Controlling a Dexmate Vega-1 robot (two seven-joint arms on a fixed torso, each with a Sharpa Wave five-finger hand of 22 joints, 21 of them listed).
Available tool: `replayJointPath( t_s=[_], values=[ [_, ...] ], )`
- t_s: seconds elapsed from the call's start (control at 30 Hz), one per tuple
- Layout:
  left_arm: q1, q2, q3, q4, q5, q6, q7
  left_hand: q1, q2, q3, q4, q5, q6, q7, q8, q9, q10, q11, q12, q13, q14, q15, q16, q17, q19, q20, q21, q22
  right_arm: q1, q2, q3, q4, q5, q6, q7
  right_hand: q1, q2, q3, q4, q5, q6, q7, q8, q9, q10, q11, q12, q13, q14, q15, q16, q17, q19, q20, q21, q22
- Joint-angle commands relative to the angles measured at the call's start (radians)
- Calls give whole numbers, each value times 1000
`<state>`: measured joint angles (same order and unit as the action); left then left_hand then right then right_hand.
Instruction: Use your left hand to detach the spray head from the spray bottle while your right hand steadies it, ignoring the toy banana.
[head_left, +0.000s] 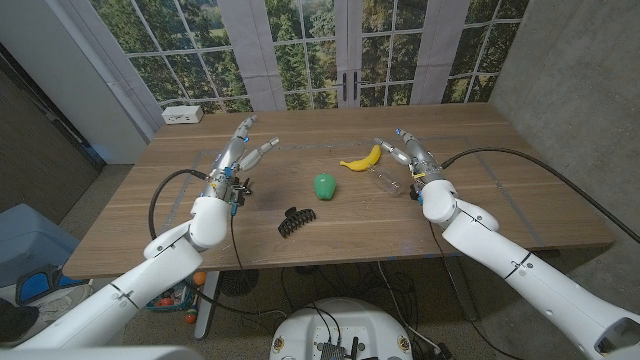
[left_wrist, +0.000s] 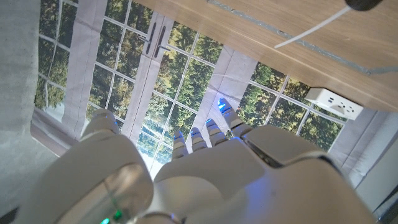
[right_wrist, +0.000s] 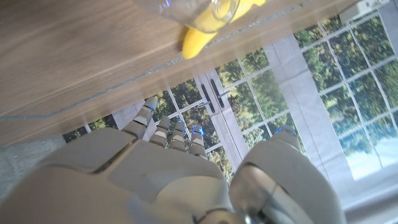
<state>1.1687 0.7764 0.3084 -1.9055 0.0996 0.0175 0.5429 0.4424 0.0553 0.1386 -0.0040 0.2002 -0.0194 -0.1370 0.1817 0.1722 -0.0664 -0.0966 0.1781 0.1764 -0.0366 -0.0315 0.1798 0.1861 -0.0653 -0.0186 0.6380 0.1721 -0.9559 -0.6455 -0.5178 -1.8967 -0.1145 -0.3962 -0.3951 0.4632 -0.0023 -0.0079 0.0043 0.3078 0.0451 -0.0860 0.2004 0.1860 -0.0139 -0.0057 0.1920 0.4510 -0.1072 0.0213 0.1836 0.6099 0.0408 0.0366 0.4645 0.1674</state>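
One spray bottle (head_left: 385, 181), clear plastic, lies on its side on the bench right of centre. Its long axis runs diagonally, one end toward the far edge beside the banana, the other toward the near right corner. Which end carries the neck is hard to tell in the head view; the body is transparent and nearly lost against the wood. In the right wrist view only a cut-off part of the bottle (right_wrist: 186, 9) shows, with the yellow behind it.

One green toy (head_left: 324, 185) stands apart from the bottle near the bench centre.

One toy banana (head_left: 361, 158) lies just beyond the bottle, curved.

One black hair claw (head_left: 294, 220) lies toward the near edge, below the green toy.

One white power strip (head_left: 182, 114) sits at the far left corner.

Left hand (head_left: 243, 150): fingers spread, holding nothing, over the left part of the bench.

Right hand (head_left: 408, 155): fingers extended and apart, empty, just right of the bottle; not touching it.
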Motion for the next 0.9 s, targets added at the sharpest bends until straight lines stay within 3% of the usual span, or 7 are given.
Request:
replayJointPath(
  t_s=[0.03, 0.17, 0.33, 0.43, 0.53, 0.7, 0.9],
  values=[
    [12, -42, -56, 77, -155, -215, -80, -30, 22, 4, 18, 7, 21, 4, 11, 2, 15, -10, 10, 0, 2, -48, 10, -2, 2, -12, -11, 1, -61, 3, 81, 68, 148, 351, -47, 0, 33, 12, 3, -8, 47, -11, 15, 1, 35, -16, 11, -24, 16, -21, 5, -35, 15, -27, -18, 1],
    [7, -58, -66, 107, -212, -278, -121, -50, 46, 7, 31, 10, 30, 11, 11, 1, 25, -15, 13, -1, 5, -53, 12, -3, 10, -17, -15, 1, -78, 21, 106, 116, 223, 482, -21, -22, 94, 27, 25, -12, 88, -25, 17, -1, 73, -29, 15, -53, 45, -49, 13, -70, 46, -64, -30, 0],
    [-11, -85, -66, 154, -311, -353, -200, -111, 159, 73, 105, 42, 63, 46, 9, -1, 51, -5, 14, -3, 24, -54, 15, -5, 32, -17, -35, 2, -100, 36, 134, 163, 320, 615, 38, -66, 206, 86, 85, -15, 158, -32, 15, -3, 133, -67, 15, -109, 80, -122, 19, -127, 90, -137, -57, 0],
    [-20, -97, -65, 174, -361, -386, -244, -126, 167, 138, 149, 67, 80, 58, 9, -1, 64, 11, 16, -3, 34, -52, 16, -6, 40, -16, -42, 2, -106, 49, 145, 212, 370, 708, 79, -86, 219, 159, 136, -5, 185, -23, 9, -4, 152, -78, 13, -139, 94, -161, 22, -151, 111, -173, -70, 2],
    [-25, -107, -65, 187, -406, -416, -284, -130, 167, 205, 172, 87, 88, 69, 5, -1, 68, 23, 15, -3, 37, -48, 14, -7, 47, -27, -50, 2, -108, 70, 153, 267, 414, 795, 118, -95, 220, 211, 159, 2, 196, -1, 4, -4, 165, -82, 12, -157, 109, -185, 25, -165, 129, -193, -77, 1],
    [-18, -119, -69, 186, -455, -435, -315, -134, 163, 271, 179, 101, 85, 81, -1, -1, 66, 35, 12, -3, 36, -43, 11, -7, 56, -71, -59, 0, -93, 100, 162, 348, 488, 890, 188, -102, 219, 276, 170, 10, 206, 29, 0, -4, 184, -75, 13, -176, 127, -194, 27, -182, 162, -215, -82, 1],
    [-6, -128, -75, 183, -519, -430, -345, -146, 154, 311, 181, 108, 54, 107, -10, -1, 39, 48, 3, -3, 20, -33, 5, -7, 62, -84, -68, -1, -76, 148, 174, 431, 572, 1002, 261, -110, 215, 322, 172, 11, 217, 52, 0, -4, 204, -58, 16, -191, 153, -177, 33, -194, 192, -211, -85, 0]
  ],
)
